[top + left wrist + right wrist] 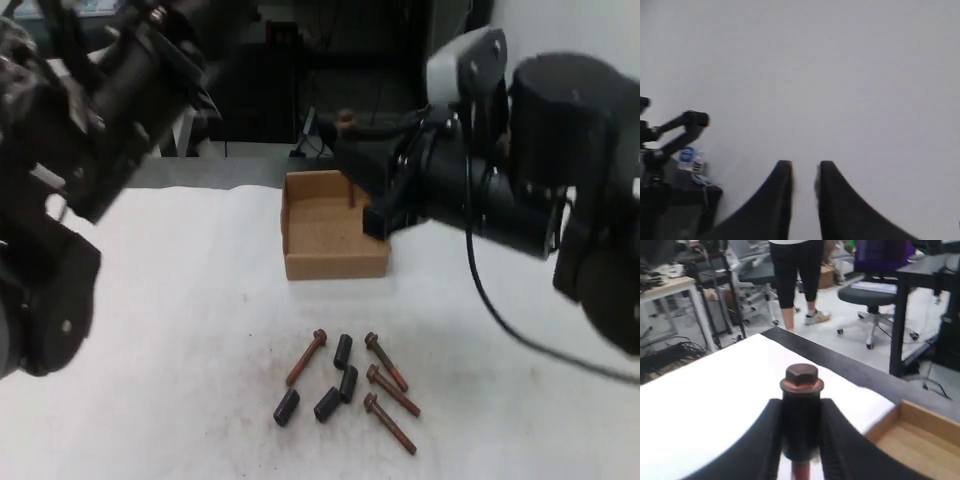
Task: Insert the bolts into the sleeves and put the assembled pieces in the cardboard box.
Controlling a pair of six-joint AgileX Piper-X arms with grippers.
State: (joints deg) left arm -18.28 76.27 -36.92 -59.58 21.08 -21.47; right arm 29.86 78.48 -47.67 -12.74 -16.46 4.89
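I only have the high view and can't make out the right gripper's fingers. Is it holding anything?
Observer: Yes. The right gripper is shut on a sleeve with a bolt in it.
Operator: Is the bolt all the way through?
Observer: It looks so. Its head sits against one end of the sleeve, and the shank tip shows past the other end.
Operator: And the left gripper?
Observer: The left gripper is slightly open and holds nothing.
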